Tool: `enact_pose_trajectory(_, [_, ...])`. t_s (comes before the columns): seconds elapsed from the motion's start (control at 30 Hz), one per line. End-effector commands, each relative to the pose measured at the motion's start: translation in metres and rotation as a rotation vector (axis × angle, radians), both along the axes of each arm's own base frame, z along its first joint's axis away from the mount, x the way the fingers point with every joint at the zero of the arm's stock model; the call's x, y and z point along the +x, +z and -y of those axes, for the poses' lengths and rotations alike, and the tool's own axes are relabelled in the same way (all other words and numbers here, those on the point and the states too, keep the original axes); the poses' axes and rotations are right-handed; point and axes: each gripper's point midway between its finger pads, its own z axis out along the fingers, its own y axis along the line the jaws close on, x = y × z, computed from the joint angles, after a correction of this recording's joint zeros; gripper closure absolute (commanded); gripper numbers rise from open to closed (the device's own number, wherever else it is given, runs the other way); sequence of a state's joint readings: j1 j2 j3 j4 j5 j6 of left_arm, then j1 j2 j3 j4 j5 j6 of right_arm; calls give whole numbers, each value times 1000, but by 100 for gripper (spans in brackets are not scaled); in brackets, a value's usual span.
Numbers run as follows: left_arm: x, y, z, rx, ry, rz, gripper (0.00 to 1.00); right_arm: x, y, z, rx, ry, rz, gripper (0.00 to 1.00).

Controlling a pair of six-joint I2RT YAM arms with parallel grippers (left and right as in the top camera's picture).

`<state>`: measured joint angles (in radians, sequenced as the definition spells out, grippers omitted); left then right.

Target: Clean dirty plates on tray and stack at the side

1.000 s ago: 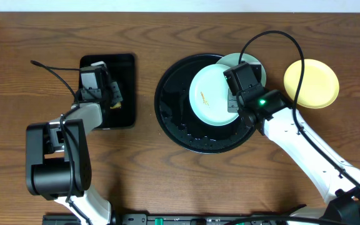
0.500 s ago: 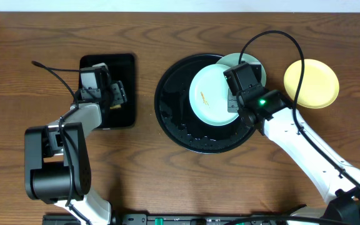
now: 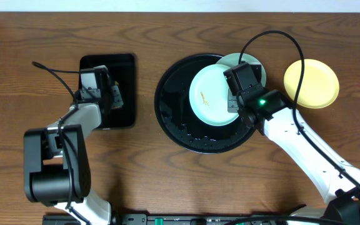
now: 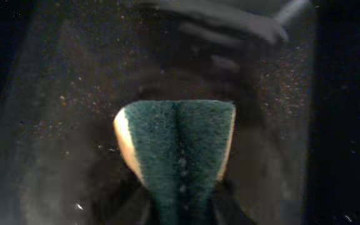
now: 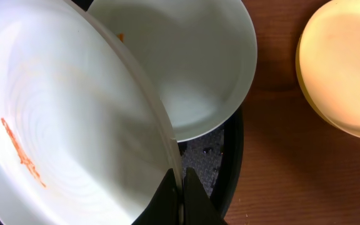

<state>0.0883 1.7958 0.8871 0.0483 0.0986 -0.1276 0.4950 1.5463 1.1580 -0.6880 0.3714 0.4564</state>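
The large round black tray (image 3: 174, 119) lies mid-table. My right gripper (image 3: 233, 103) is shut on the rim of a mint-blue plate (image 3: 208, 94), tilted over the tray, with an orange smear; it fills the left of the right wrist view (image 5: 61, 125). A second mint-blue plate (image 3: 257, 62) lies behind it on the tray's far right rim, also in the right wrist view (image 5: 192, 69). The pale yellow plate (image 3: 311, 83) rests on the table to the right. My left gripper (image 3: 112, 97) is shut on a green-and-yellow sponge (image 4: 177, 147) over the small rectangular black tray (image 3: 127, 75).
Bare wooden table (image 3: 17, 75) surrounds both trays. A black cable (image 3: 274, 37) loops above the right arm over the plates. Small water drops speckle the round tray's near side.
The left gripper with the sponge has shifted slightly over the rectangular tray. The right arm and plates have not moved.
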Motion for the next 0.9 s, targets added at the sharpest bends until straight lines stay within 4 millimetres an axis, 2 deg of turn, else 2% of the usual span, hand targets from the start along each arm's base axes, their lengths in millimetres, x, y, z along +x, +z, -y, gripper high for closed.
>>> enact_pose_trajectory(0.0, [13,61,-2,18,2,134,92,0,-1,0,-2,-15,4,99])
enact_pose_trajectory(0.17, [-2,120,-1,26,2,224,93,0,-1,0,-2,-15,4,99])
enact_pose_trajectory(0.3, [-9,138,0,32,-3,253,93,0,-1,0,-2,-15,5,99])
enact_pose_trajectory(0.67, [-7,145,0,64,-34,278,93,0,-1,0,-2,-15,5,99])
enact_pose_trajectory(0.77, [-9,141,-2,87,-44,265,93,0,-1,0,-2,-15,5,99])
enact_pose_trajectory(0.87, [-7,123,-35,220,80,229,92,0,-1,0,-2,-15,6,99])
